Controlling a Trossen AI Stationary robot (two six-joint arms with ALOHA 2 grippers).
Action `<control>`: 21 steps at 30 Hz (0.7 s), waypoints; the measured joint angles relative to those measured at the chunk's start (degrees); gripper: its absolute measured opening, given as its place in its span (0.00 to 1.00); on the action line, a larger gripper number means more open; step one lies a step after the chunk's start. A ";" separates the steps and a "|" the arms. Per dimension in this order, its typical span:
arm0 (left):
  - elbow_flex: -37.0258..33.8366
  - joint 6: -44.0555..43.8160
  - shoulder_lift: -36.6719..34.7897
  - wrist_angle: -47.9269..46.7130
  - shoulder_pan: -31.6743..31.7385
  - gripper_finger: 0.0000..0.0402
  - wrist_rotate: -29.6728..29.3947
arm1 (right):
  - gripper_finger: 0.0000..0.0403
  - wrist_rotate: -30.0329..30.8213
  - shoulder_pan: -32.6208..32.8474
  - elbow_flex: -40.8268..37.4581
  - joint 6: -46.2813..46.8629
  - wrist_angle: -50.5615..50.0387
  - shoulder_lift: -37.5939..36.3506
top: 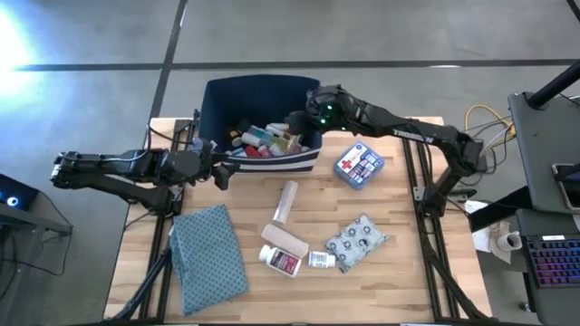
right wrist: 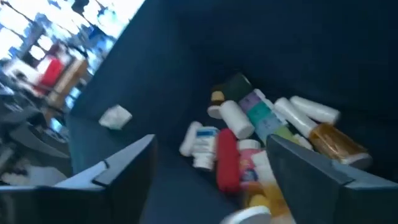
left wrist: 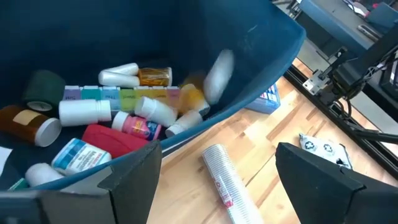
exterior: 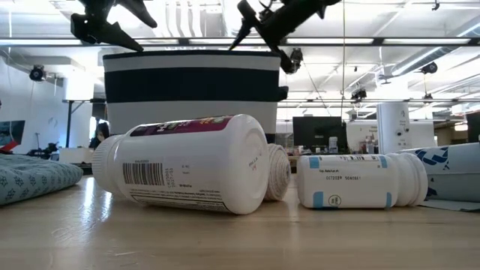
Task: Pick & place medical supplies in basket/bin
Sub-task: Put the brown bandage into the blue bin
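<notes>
Two grippers work at the navy bin (top: pixel 263 100), which stands at the far middle of the table and holds a heap of supplies: the right gripper (top: pixel 299 122) hangs over the bin's right side with fingers spread and empty, while the left gripper (top: pixel 220 172) sits at the bin's near-left corner, fingers also apart around nothing. On the table nearer lie a white pill bottle (top: pixel 282 256), a smaller bottle (top: pixel 321 260), a pale roll (top: pixel 286 201), a grey patterned pouch (top: pixel 355 241) and, to the right, the red-cross box (top: pixel 359 165); a teal cloth (top: pixel 209 256) lies near left.

The right gripper (top: pixel 304 116) hangs with fingers spread wide, arm stretched forward. The left gripper (top: pixel 220 168) points rightward, its fingers parted too.
</notes>
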 joint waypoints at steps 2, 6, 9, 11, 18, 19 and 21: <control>0.00 -0.37 0.00 0.02 0.00 0.73 0.00 | 0.79 0.26 -0.02 3.42 -1.81 -4.86 1.22; 0.00 -0.50 0.00 0.02 0.00 0.73 -0.03 | 0.87 6.94 0.14 8.43 -7.25 -12.81 1.92; -0.40 -0.77 0.00 0.13 -0.02 0.73 -0.15 | 0.89 10.58 1.04 11.10 -11.30 -17.07 1.56; -0.75 -0.75 -0.01 0.27 -0.02 0.73 -0.29 | 0.90 10.82 2.34 12.22 -14.60 -18.83 0.78; -3.56 -2.42 0.04 0.48 0.03 0.73 3.30 | 0.90 11.40 9.26 16.52 -10.85 -36.40 -1.38; -4.25 -2.38 0.20 1.98 0.01 0.73 5.19 | 0.90 12.42 10.49 16.92 -9.80 -38.91 -1.40; -6.04 -2.29 0.57 4.13 -0.03 0.73 8.90 | 0.90 15.59 13.12 17.59 -6.90 -43.79 -1.42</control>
